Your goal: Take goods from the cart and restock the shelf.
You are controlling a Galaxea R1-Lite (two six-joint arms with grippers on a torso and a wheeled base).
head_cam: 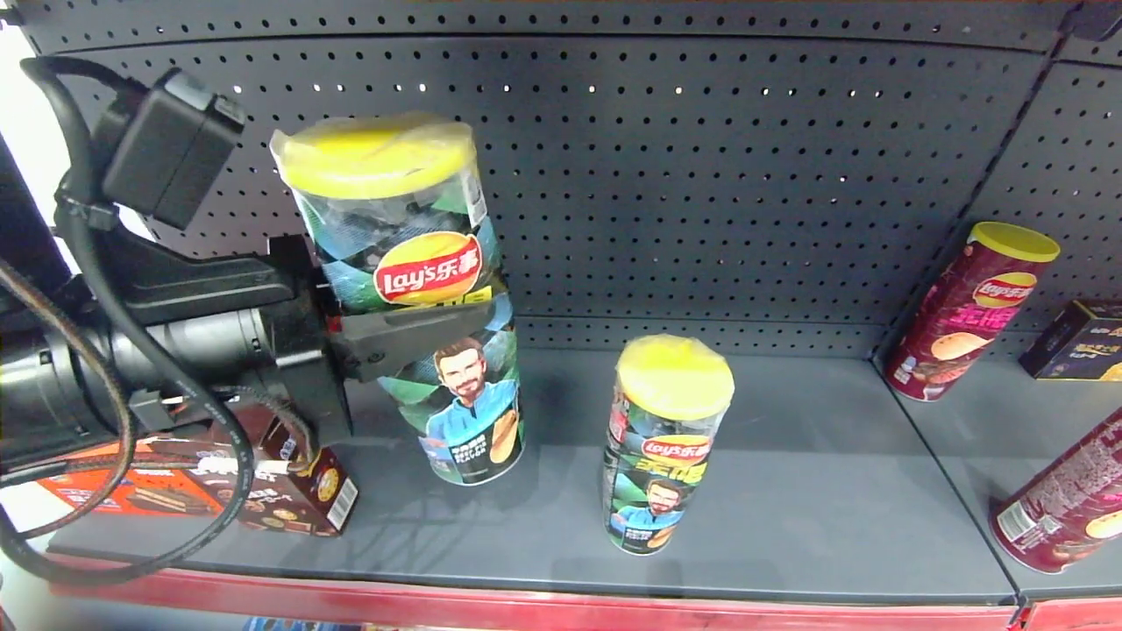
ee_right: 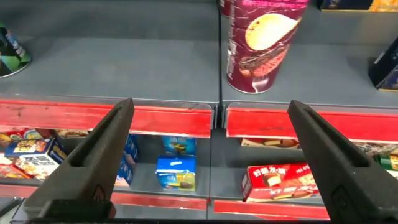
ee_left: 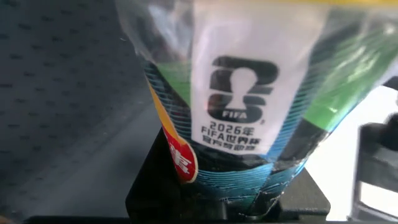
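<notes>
The left tool (head_cam: 412,337) enters from the left of the head view. It is closed around the middle of a green chip can (head_cam: 394,219) with a yellow lid, and one finger lies across the can's front. The can is nearly upright over the left part of the shelf (head_cam: 789,499); whether its base touches the shelf cannot be determined. In the left wrist view the can's film-wrapped body sits close against the camera.

A second green can (head_cam: 666,447) stands upright on the shelf at centre frame, apart from the held one. A brown snack box (head_cam: 302,491) lies at lower left, beneath the arm.

In the neighbouring bay at right, a maroon can (head_cam: 964,311) stands near the back panel (head_cam: 701,175). Another maroon can (head_cam: 1061,504) stands by the front edge.

The right tool (ee_right: 210,112) is spread wide and holds nothing. It sits before the shelf's red edge strip (ee_right: 161,118).
</notes>
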